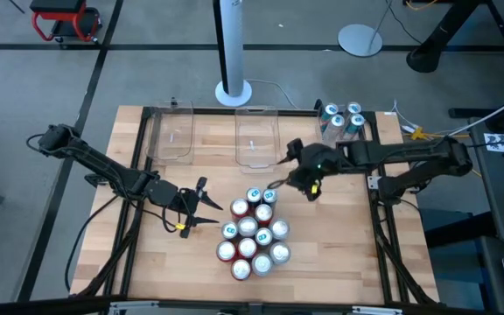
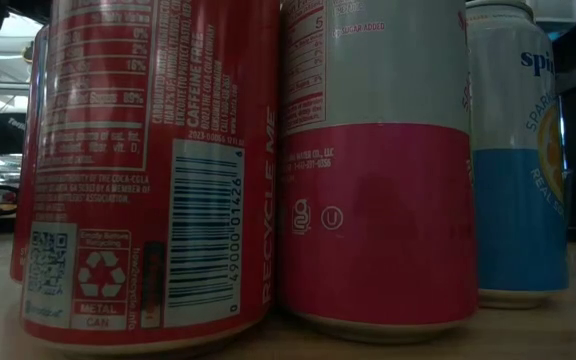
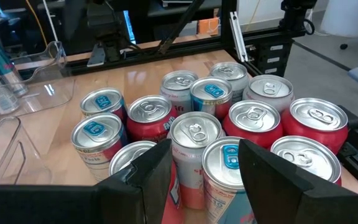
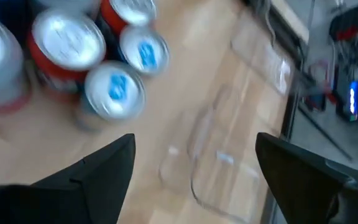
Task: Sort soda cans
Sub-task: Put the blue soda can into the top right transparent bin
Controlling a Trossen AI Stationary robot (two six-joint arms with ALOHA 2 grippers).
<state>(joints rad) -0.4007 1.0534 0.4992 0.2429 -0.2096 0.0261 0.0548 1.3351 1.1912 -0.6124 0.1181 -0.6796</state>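
Note:
Several soda cans (image 1: 252, 232) with silver tops stand upright in a tight cluster on the wooden table (image 1: 339, 254); their bodies are red, teal-blue or silver-and-red. The low view shows a red can (image 2: 148, 160), a silver-and-red can (image 2: 373, 160) and a blue one (image 2: 518, 150) close up. My left gripper (image 1: 208, 213) hovers open just left of the cluster, its fingers pointing at the nearest cans (image 3: 229, 168) without touching them. My right gripper (image 1: 276, 185) hangs open above the cluster's far edge, tilted down, with bare table and a bin between its fingers (image 4: 194, 174).
Two clear plastic bins (image 1: 171, 131) (image 1: 256, 136) stand side by side at the table's far edge. Several more cans (image 1: 341, 118) stand at the far right corner. A white pole's base (image 1: 233, 90) sits just beyond the table. Bare wood lies right of the cluster.

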